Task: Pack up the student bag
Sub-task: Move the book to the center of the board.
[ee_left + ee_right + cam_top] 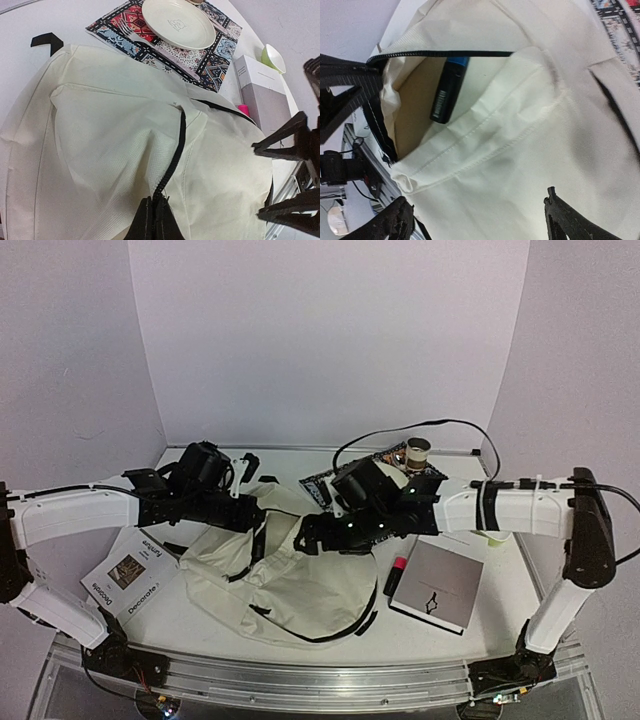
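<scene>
The student bag (275, 585), cream fabric with black zipper trim, lies in the middle of the table. My left gripper (154, 216) is shut on the bag's zipper edge (172, 160) and holds the mouth up. In the right wrist view the bag (520, 125) gapes at the upper left. Inside it lie a black marker with a blue end (449, 90) and a brown flat thing (415, 110). Just above the bag's front panel my right gripper (477, 212) stands open with nothing between its fingers. It also shows from above (312, 533).
A patterned placemat (220, 60) with a cream plate (177, 22) and a fork (150, 42) lies behind the bag, with a cup (417, 452) on it. A grey book (437, 585) and a pink item (398, 568) lie to the right, a booklet (128, 577) to the left, and a green bowl (272, 57) beyond.
</scene>
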Robot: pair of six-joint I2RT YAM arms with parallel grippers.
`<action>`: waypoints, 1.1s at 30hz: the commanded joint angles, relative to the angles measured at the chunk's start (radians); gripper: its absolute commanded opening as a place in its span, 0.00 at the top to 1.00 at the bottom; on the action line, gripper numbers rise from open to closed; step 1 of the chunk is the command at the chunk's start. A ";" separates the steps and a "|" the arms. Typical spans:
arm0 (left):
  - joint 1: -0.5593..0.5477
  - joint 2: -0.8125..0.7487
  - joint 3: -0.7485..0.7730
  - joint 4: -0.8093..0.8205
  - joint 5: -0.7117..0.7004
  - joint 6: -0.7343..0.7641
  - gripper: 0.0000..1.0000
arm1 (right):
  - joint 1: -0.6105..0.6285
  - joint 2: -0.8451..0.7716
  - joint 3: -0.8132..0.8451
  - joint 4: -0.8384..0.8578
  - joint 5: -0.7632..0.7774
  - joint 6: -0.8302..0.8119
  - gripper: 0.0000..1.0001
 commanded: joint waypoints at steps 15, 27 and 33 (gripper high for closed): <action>0.005 -0.085 0.012 -0.046 -0.177 0.030 1.00 | -0.165 -0.014 -0.083 -0.390 0.238 0.104 0.08; 0.004 -0.090 0.006 -0.050 -0.178 0.031 1.00 | -0.215 0.015 -0.226 -0.326 0.223 0.157 0.10; 0.005 -0.084 0.005 -0.053 -0.180 0.032 1.00 | -0.239 -0.015 -0.284 -0.329 0.210 0.171 0.11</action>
